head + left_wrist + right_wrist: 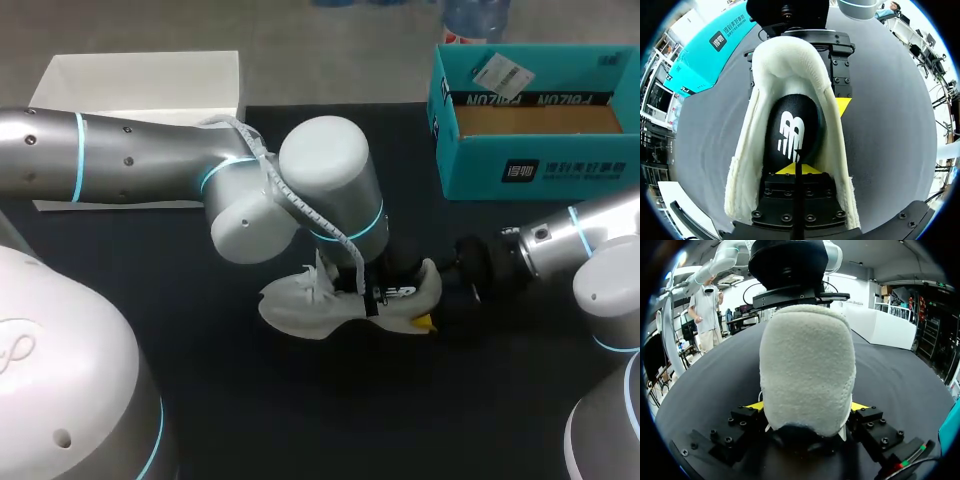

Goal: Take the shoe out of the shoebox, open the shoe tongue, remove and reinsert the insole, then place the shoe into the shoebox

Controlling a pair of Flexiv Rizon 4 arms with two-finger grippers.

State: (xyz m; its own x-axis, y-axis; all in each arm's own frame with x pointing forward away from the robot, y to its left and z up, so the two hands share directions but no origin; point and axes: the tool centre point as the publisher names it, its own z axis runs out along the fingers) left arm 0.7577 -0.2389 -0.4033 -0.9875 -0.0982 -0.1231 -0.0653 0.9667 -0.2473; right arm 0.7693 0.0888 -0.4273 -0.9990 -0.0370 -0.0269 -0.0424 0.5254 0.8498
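From above, my left arm [320,190] covers the middle of the shoe [300,305]. Its heel hides most of my right gripper [807,406], seemingly clamped there. The teal shoebox [530,165] is cropped.

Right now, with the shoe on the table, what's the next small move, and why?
Probably pinch the edge of the black insole with the left end effector and lift slightly: the insole lies seated in the shoe, that end effector sits at its edge, and the right end effector clamps the heel.

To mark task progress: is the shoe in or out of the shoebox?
Out. The shoe is on the black table, apart from the open teal shoebox, whose inside is empty.
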